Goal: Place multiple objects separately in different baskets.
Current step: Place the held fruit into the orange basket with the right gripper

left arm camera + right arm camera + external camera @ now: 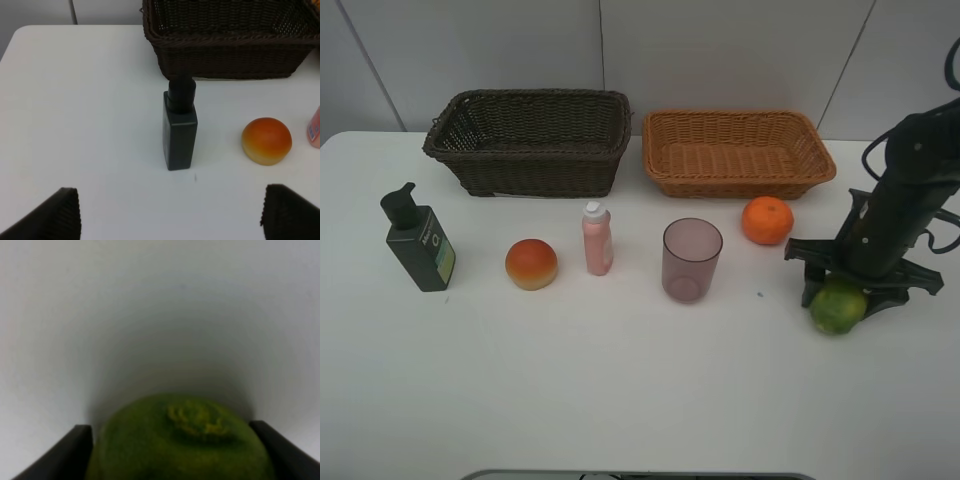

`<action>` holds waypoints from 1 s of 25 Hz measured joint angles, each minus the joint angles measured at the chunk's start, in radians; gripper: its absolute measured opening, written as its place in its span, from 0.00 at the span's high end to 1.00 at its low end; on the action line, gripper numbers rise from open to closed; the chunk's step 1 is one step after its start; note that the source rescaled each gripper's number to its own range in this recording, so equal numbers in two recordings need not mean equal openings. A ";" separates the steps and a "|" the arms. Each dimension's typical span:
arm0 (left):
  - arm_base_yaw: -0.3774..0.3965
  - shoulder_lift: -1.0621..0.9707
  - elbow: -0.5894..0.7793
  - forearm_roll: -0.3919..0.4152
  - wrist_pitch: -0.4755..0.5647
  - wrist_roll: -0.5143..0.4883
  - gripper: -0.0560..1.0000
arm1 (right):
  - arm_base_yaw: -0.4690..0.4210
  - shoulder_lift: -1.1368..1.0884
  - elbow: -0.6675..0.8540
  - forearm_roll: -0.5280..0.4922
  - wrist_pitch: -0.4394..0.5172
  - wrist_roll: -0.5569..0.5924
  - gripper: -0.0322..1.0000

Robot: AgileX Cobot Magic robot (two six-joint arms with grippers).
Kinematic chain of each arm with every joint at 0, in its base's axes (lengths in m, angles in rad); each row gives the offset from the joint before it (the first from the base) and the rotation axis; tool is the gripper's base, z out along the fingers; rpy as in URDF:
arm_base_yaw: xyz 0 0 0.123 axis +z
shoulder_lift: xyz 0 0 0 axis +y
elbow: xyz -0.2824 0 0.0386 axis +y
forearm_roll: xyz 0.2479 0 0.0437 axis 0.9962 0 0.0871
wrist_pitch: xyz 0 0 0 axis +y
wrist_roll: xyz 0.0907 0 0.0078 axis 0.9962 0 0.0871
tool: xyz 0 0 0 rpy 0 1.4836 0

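Looked like rough, matt woven wicker on the dark brown basket [530,172] at upper left and the tan basket [735,188] right of centre. Read as smooth translucent plastic in the purple cup [691,262], matt dark plastic on the pump bottle [420,250]. Showed dimpled, dull rind on the green fruit [180,450]. Appeared smooth, matt white across the counter [620,380].

The high camera looks down over the whole bench [620,400] toward the wall [470,50]. The left wrist camera, low and nearer, faces the pump bottle [180,135] and dark basket [225,55], which both views share. The right wrist camera sits close over the green fruit [180,445].
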State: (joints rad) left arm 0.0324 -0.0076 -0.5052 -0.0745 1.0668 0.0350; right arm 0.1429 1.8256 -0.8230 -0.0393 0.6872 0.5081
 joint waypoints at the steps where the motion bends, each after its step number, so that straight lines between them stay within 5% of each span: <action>1: 0.000 0.000 0.000 0.000 0.000 0.000 0.11 | 0.000 0.000 0.000 0.000 0.000 0.000 0.38; 17: 0.000 0.000 0.000 0.000 0.000 0.000 0.11 | 0.000 -0.022 0.000 -0.002 0.000 -0.020 0.38; 25: 0.000 0.000 0.000 0.000 0.000 0.000 0.11 | 0.013 -0.145 -0.179 -0.146 0.221 -0.063 0.38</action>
State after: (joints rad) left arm 0.0324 -0.0076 -0.5052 -0.0745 1.0668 0.0350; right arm 0.1554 1.6806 -1.0021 -0.1854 0.9087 0.4455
